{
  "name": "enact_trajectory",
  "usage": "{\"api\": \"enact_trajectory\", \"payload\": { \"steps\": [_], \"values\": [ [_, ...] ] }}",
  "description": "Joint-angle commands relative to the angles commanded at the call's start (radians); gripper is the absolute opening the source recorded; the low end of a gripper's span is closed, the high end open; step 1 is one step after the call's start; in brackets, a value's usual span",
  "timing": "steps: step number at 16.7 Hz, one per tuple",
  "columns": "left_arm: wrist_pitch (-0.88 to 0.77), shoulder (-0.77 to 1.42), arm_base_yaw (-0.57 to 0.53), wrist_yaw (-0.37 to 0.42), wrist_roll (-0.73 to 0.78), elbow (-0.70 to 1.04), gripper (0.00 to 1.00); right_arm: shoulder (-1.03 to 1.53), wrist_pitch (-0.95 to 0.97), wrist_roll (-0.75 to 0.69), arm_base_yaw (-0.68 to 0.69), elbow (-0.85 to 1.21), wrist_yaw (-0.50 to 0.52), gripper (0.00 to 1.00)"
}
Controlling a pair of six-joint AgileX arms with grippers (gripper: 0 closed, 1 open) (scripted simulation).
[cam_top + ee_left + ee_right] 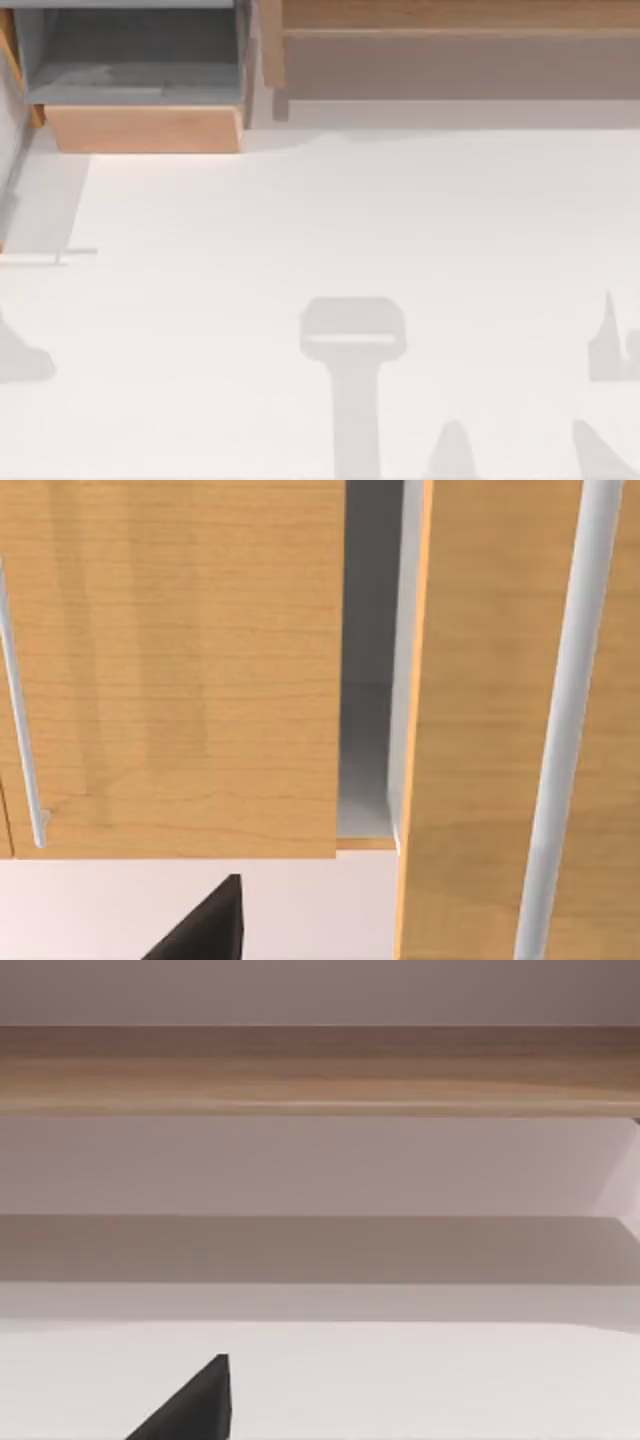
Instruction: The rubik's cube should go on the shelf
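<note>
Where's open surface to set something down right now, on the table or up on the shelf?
The white table is bare in front of the shelf and the open drawer box. The shelf's wooden ledge looks bare along its visible length. Tightest spot: the narrow gap between drawer box and shelf end.

Our left gripper: one dark finger tip (205, 925) shows at the edge of the left wrist view, pointing upward in the picture. Our right gripper: one dark finger tip (195, 1405) shows likewise in the right wrist view.
</note>
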Motion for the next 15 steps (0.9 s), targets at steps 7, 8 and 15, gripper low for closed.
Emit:
{"api": "enact_trajectory", "payload": {
  "steps": [7, 8, 15],
  "values": [
    [0.034, -0.021, 0.047, 0.047, 0.003, -0.059, 1.00, 0.000, 0.000, 0.000, 0.000, 0.000, 0.000, 1.00],
    [0.032, -0.016, 0.042, 0.045, 0.002, -0.056, 1.00, 0.000, 0.000, 0.000, 0.000, 0.000, 0.000, 1.00],
    [-0.169, -0.024, 0.136, -0.037, -0.036, 0.099, 1.00, 0.000, 0.000, 0.000, 0.000, 0.000, 0.000, 1.00]
  ]
}}
